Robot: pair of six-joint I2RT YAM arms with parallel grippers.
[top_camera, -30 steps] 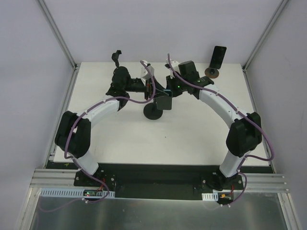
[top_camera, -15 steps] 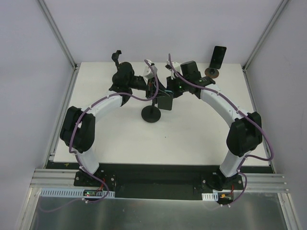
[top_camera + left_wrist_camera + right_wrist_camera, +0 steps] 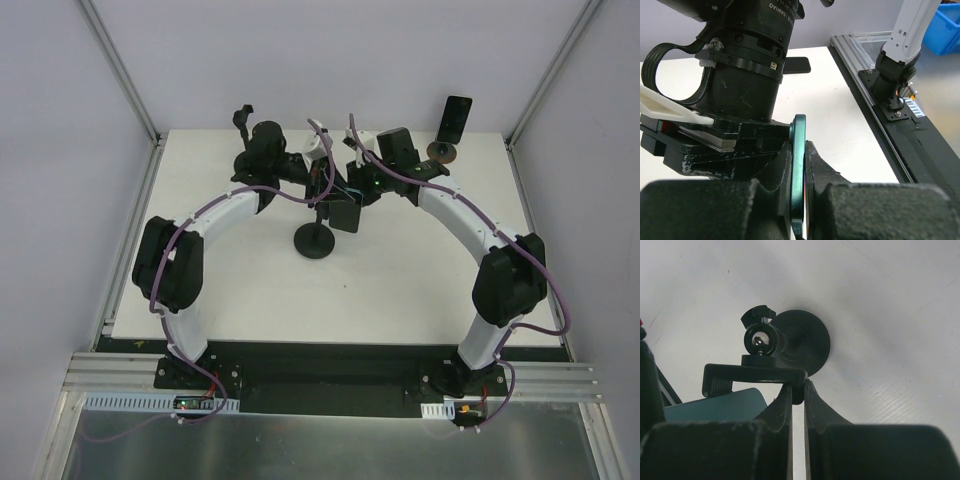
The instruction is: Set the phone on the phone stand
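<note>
The phone (image 3: 799, 131) is teal-edged and stands on edge between my left gripper's (image 3: 799, 146) pads, which are shut on it. In the top view it is the dark slab (image 3: 345, 214) hanging over the middle of the table, with the left gripper's fingers at its top edge. The phone stand has a round black base (image 3: 805, 342), a ball joint and a clamp bar (image 3: 755, 374). My right gripper (image 3: 797, 388) is shut on the right end of that clamp bar. The phone's teal back (image 3: 715, 407) lies close beneath the bar. The stand's base (image 3: 316, 243) is held up off the table.
A second phone (image 3: 457, 118) stands on its own stand (image 3: 443, 152) at the back right corner. Another black stand (image 3: 241, 118) is at the back left. The two wrists crowd together above the middle stand, and a dark flat object (image 3: 795, 64) lies on the table.
The left arm has swung right, bringing the phone closer to the clamp held by the right gripper. The stand's base has shifted slightly. Both grips are unchanged.
</note>
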